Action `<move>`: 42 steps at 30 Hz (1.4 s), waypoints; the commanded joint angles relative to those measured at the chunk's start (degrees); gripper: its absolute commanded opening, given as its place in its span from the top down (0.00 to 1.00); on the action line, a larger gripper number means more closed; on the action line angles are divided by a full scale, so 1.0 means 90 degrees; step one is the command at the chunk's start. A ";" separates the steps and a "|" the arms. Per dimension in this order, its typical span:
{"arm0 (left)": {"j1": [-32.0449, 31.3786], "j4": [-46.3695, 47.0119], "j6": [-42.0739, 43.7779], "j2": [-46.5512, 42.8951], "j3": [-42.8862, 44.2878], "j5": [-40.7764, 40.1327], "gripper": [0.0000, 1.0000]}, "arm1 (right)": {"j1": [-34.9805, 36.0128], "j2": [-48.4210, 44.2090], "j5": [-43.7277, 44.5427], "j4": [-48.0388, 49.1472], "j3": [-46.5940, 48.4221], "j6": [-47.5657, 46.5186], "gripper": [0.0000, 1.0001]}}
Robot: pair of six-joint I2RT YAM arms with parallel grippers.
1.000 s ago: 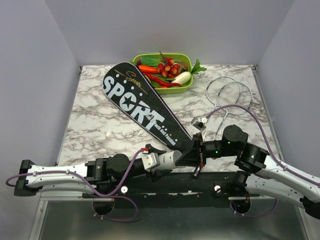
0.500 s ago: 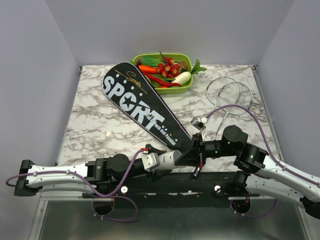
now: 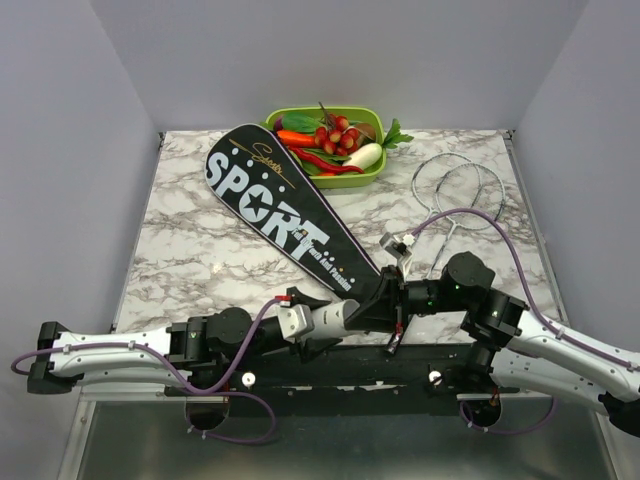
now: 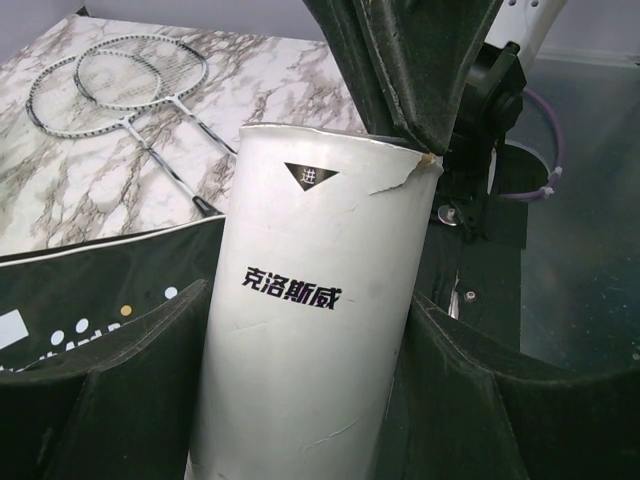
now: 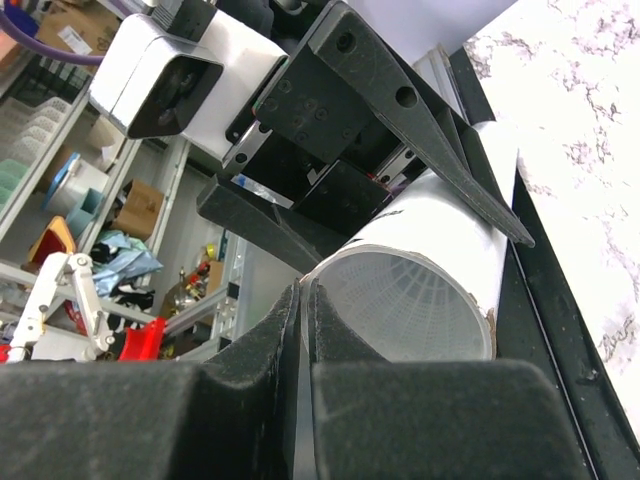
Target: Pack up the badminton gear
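My left gripper [image 4: 310, 300] is shut on a white cardboard tube [image 4: 320, 200] with black lettering, one finger on each side. My right gripper [image 5: 303, 292] is shut on nothing, its fingertips together in front of the tube's open end [image 5: 400, 300]. A white mesh skirt, like a shuttlecock's, shows inside the tube. In the top view both grippers [image 3: 365, 310] [image 3: 398, 300] meet at the table's near edge, over the narrow end of the black "SPORT" bag [image 3: 280, 210]. Two silver rackets [image 3: 460, 190] lie at the right, also seen in the left wrist view [image 4: 110, 85].
A green tray of toy vegetables [image 3: 330, 140] sits at the back edge, touching the bag's wide end. The black base rail [image 3: 330, 365] runs along the near edge under both arms. Grey walls close in the table on three sides.
Almost nothing. My left arm's elbow has shifted slightly to the left; both grippers stay close together at the tube.
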 commanded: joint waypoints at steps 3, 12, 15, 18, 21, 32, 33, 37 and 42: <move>-0.0022 -0.0090 -0.1433 -0.0240 -0.0208 0.0101 1.00 | 0.0043 0.0266 0.0250 0.0435 -0.0358 0.0047 0.76; -0.0032 -0.0110 -0.1433 -0.0865 -0.0130 0.0238 1.00 | 0.0043 0.0266 0.0182 0.0719 -0.0533 0.0223 0.66; -0.0032 -0.0120 -0.1433 -0.1002 -0.0101 0.0248 1.00 | 0.0043 0.0266 0.0153 0.0777 -0.0573 0.0281 0.65; -0.0032 -0.0110 -0.1423 -0.1061 -0.0081 0.0229 1.00 | 0.0053 0.0266 0.0104 0.0855 -0.0622 0.0321 0.65; -0.0032 -0.0139 -0.1374 -0.1042 -0.0023 0.0122 1.00 | 0.0043 0.0286 0.0006 0.0914 -0.0660 0.0350 0.65; -0.0022 -0.0569 -0.1189 -0.0593 0.0563 -0.0631 1.00 | 0.0150 0.0422 -0.0052 0.0358 -0.0680 0.0106 0.91; -0.0032 -0.0579 -0.1160 -0.0564 0.0592 -0.0660 1.00 | 0.0179 0.0442 -0.0053 0.0319 -0.0690 0.0067 0.95; -0.0032 -0.0647 -0.1101 -0.0544 0.0690 -0.0767 1.00 | 0.0248 0.0393 -0.0023 0.0027 -0.0700 -0.0040 0.99; -0.0022 -0.0686 -0.1081 -0.0602 0.0729 -0.0865 1.00 | 0.0268 0.0198 0.0035 -0.0228 -0.0787 -0.0148 0.99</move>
